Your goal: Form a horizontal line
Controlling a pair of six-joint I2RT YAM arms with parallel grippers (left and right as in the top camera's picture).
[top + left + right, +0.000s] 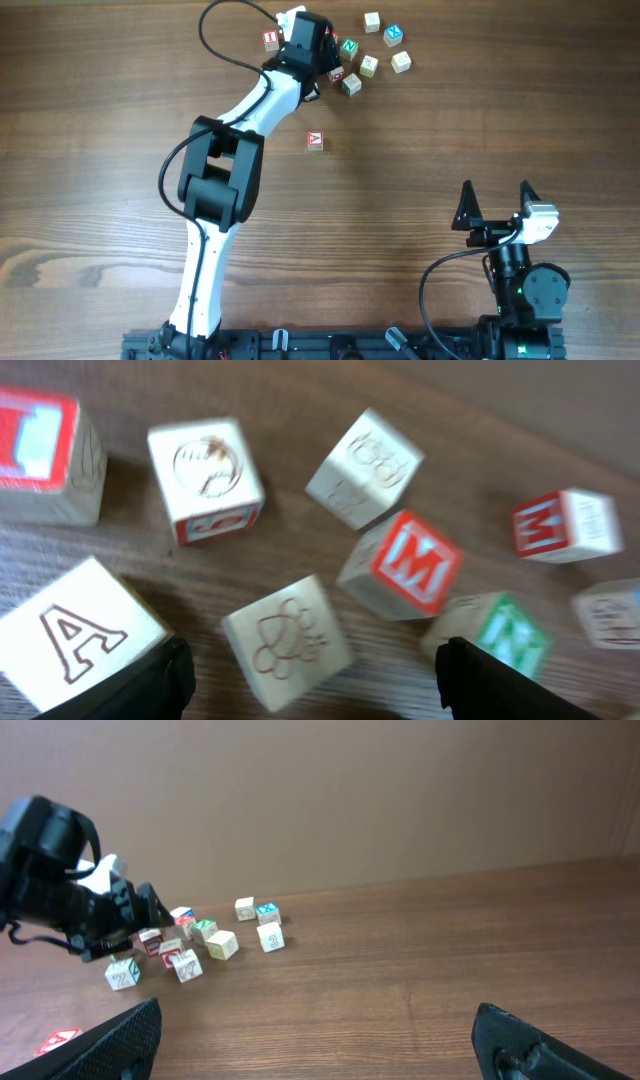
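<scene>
No horizontal line of cubes shows; a lone red-A cube lies mid-table. My left gripper is low over the loose cluster of letter cubes at the far side. Its jaws are open on either side of a pale paw-print cube, with a gap on both sides. A pale cube with an outlined A sits just outside the left finger. A red-M cube and a green-letter cube lie close ahead. My right gripper is open and empty, near the front right.
A red-lettered cube sits apart, left of the cluster. More cubes spread to the cluster's right. The left arm stretches across the table's left half. A plain wall stands beyond the far edge.
</scene>
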